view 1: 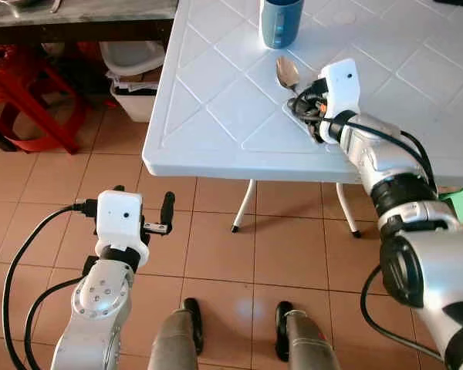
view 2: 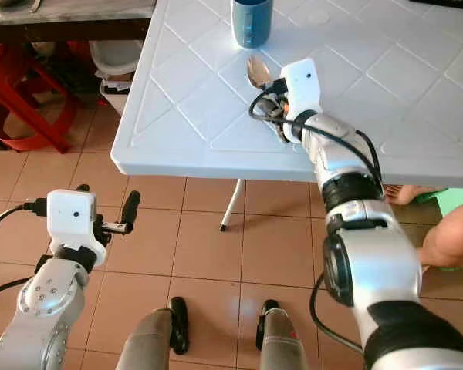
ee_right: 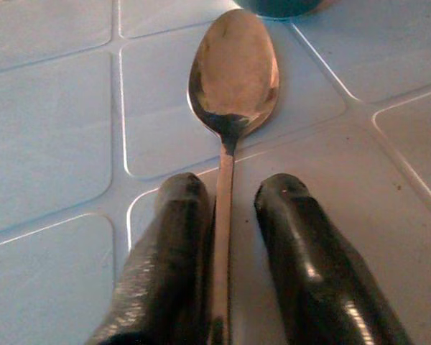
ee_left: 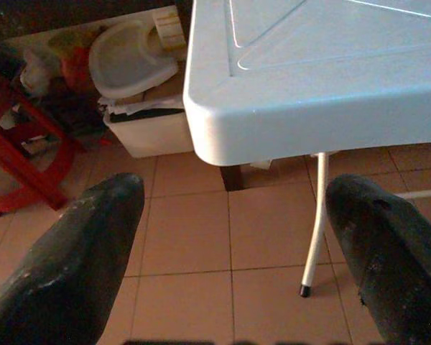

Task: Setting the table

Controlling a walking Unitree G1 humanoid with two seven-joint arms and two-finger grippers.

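Right gripper (view 1: 305, 116) is setting a spoon (view 1: 286, 73) on the white surface (view 1: 216, 100), just before a blue cup (view 1: 281, 21).

Left eye view: the right arm is reaching over the surface, spoon bowl pointing at the cup, close to it; the left gripper (view 1: 143, 206) is hanging idle over the tiled floor, jaws apart. Right eye view: same scene; what the cup holds cannot be told; a white tub (view 2: 116, 58) is sitting under the neighbouring bench. Left wrist view: spread fingers (ee_left: 72, 266) are framing the surface's corner and the tub, a pale lid resting on it. Right wrist view: the handle is running between the jaws, touching one; a gap is showing beside the other, so whether the jaws are clamping cannot be told. To finish well, I judge it should lay the spoon flat, ease the jaws apart fully, then lift straight away without nudging it.
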